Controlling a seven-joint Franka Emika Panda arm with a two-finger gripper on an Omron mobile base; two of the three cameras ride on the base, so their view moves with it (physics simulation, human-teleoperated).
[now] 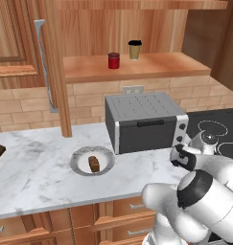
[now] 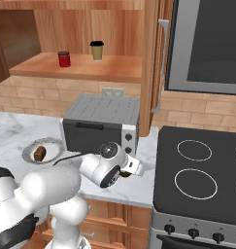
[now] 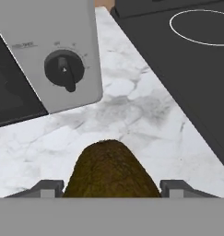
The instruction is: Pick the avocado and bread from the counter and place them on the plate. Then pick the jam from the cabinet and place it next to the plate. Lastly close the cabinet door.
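Note:
The dark olive avocado (image 3: 111, 166) sits between my two fingertips in the hand view, and my gripper (image 3: 112, 186) is shut on it. It is low over the white marble counter (image 3: 132, 115), just right of the toaster oven. In the base views my gripper (image 2: 128, 170) hangs at the counter's right end, near the stove. The brown bread (image 1: 93, 163) lies on the grey-rimmed plate (image 1: 79, 155) to the left. The red jam (image 1: 113, 61) stands on the open cabinet's shelf (image 1: 151, 67). The cabinet door (image 1: 22, 43) stands open at the left, with its silver bar handle (image 1: 45, 67).
A grey toaster oven (image 1: 144, 122) stands between the plate and my hand, its knob (image 3: 65, 69) close in the hand view. The black stove (image 2: 202, 170) borders the counter on the right. A tan paper cup (image 1: 134, 50) stands beside the jam.

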